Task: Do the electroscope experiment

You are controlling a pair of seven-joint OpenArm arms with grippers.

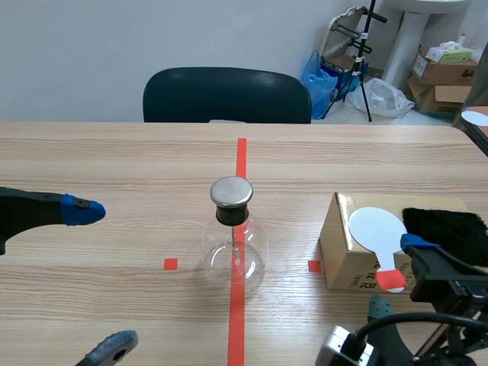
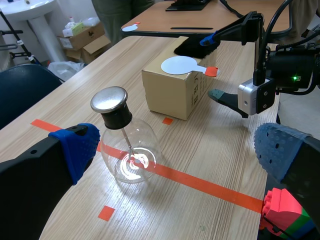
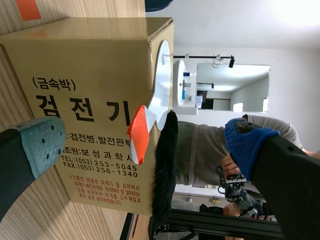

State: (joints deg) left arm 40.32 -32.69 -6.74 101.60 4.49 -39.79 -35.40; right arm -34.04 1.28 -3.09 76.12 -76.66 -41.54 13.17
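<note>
A round glass electroscope flask (image 1: 235, 248) with a black neck and a metal cap (image 1: 231, 192) stands on the red tape line at mid-table. To its right is a cardboard box (image 1: 347, 255). On the box lie a white disc paddle (image 1: 379, 227) with an orange-red handle (image 1: 392, 280) and a black fur cloth (image 1: 446, 229). My right gripper (image 1: 399, 276) is open at the box's near edge, and the handle (image 3: 138, 135) sits between its fingers, untouched. My left gripper (image 1: 97, 278) hangs open left of the flask (image 2: 131, 160), well apart from it.
A dark chair (image 1: 227, 95) stands behind the far table edge. Cardboard boxes (image 1: 442, 72) and bags sit on the floor at the back right. A second white disc (image 1: 476, 118) lies on another table at the far right. A person (image 3: 200, 150) appears beyond the box.
</note>
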